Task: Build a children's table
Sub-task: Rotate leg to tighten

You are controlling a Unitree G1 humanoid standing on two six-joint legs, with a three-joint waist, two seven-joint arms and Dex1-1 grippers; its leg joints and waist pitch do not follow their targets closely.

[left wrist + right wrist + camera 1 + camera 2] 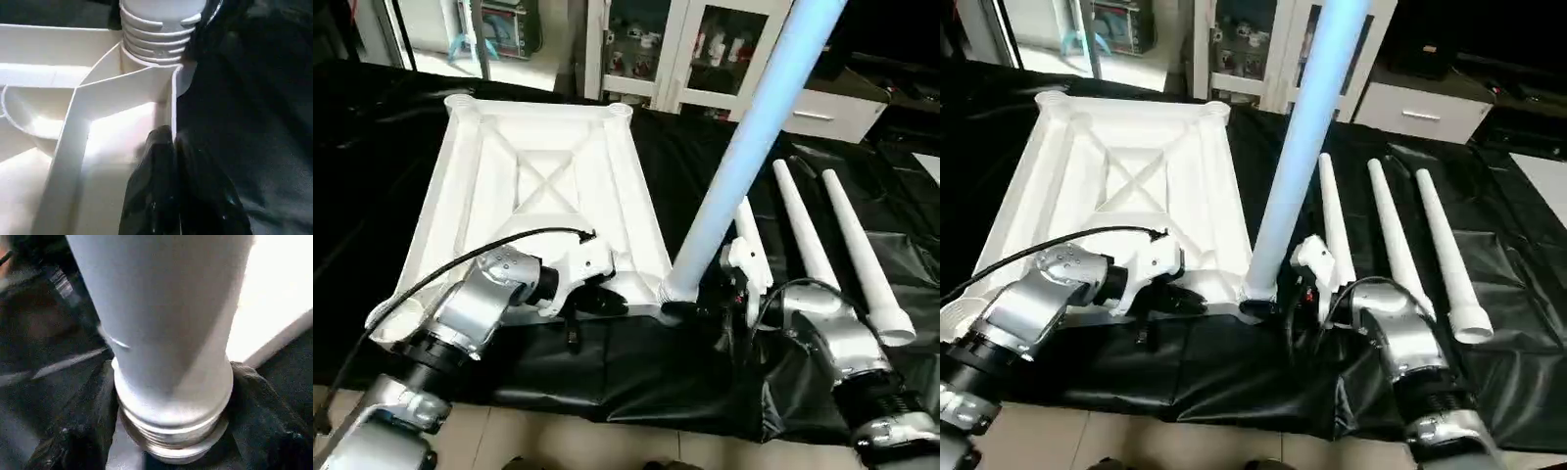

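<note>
The white tabletop (548,186) lies upside down on the black-draped work table, its X-ribs facing up. One white leg (744,147) stands nearly upright with its ribbed end (156,29) in the near right corner socket. My right gripper (690,308) is shut around that leg's base, a black finger (73,431) on either side of it. My left gripper (602,299) is shut on the tabletop's near rim (172,98), just left of that socket. Three more legs (1332,225), (1393,235), (1445,255) lie side by side to the right.
The work table's front edge (607,401) runs just below my grippers, with tiled floor beyond. A black cable (460,259) loops over my left forearm. Glass-door cabinets (705,49) and a low white drawer unit (832,113) stand behind the table.
</note>
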